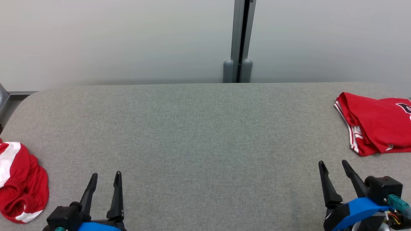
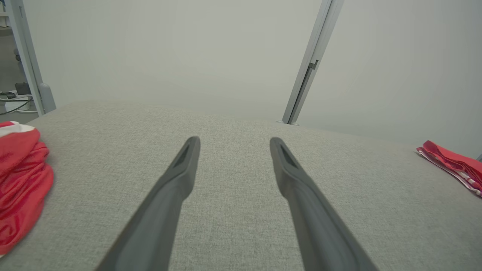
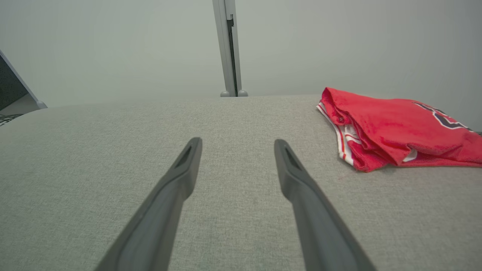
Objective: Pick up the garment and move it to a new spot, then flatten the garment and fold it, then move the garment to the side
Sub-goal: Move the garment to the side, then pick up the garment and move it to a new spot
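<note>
Two red garments lie on the grey table (image 1: 199,134). A crumpled red and white garment (image 1: 19,183) sits at the left edge, also seen as the crumpled garment (image 2: 19,180) in the left wrist view. A folded red garment (image 1: 375,123) with white striped trim lies at the far right; the right wrist view shows this folded garment (image 3: 395,128) close by. My left gripper (image 1: 105,178) is open at the lower left, just right of the crumpled garment. My right gripper (image 1: 334,165) is open at the lower right, just short of the folded one. Neither holds anything.
A pale wall with a grey vertical post (image 1: 239,41) stands behind the table's far edge. The table's left edge drops off beside a grey frame (image 1: 13,94). Cables and small devices (image 2: 15,98) lie beyond the table on the left.
</note>
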Controlling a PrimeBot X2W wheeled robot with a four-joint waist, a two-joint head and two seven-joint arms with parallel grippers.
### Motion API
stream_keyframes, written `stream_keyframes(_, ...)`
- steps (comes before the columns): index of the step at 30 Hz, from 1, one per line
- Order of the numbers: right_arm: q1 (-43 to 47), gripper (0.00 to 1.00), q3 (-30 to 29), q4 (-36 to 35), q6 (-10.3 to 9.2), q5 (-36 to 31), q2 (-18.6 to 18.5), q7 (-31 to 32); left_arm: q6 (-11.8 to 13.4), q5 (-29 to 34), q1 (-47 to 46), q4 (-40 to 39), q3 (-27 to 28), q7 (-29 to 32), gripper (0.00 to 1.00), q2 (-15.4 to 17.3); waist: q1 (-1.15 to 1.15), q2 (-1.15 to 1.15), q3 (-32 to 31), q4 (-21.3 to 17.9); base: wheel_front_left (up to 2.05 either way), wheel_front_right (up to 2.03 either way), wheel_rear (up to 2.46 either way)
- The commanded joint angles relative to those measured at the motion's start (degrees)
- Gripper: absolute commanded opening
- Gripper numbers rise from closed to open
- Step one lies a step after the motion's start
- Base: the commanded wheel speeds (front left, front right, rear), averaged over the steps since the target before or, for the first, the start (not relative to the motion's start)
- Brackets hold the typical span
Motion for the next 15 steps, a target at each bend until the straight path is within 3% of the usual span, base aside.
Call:
stream_keyframes(1, 1.0, 1.00, 0.0, -0.6, 0.01, -0.1, 0.3, 0.4, 0.1, 0.2, 0.0, -0.1, 0.3, -0.2, 1.00, -0.2, 0.00, 0.01, 0.1, 0.1, 0.00, 0.00, 0.00)
stream_keyframes(12, 2.1, 1.00, -0.6, -2.4, 0.02, -0.7, 0.7, 0.7, 0.1, 0.8, -0.9, -1.1, 0.3, -0.2, 1.00, 0.0, 0.00, 0.01, 0.1, 2.9, 0.00, 0.00, 0.00)
stream_keyframes(15, 2.4, 1.00, -0.2, -2.5, 0.02, -0.4, 0.7, 0.8, 0.2, 1.0, -1.3, -1.7, 0.3, -0.2, 1.00, 0.3, 0.00, 0.01, 0.1, 5.2, 0.00, 0.00, 0.00)
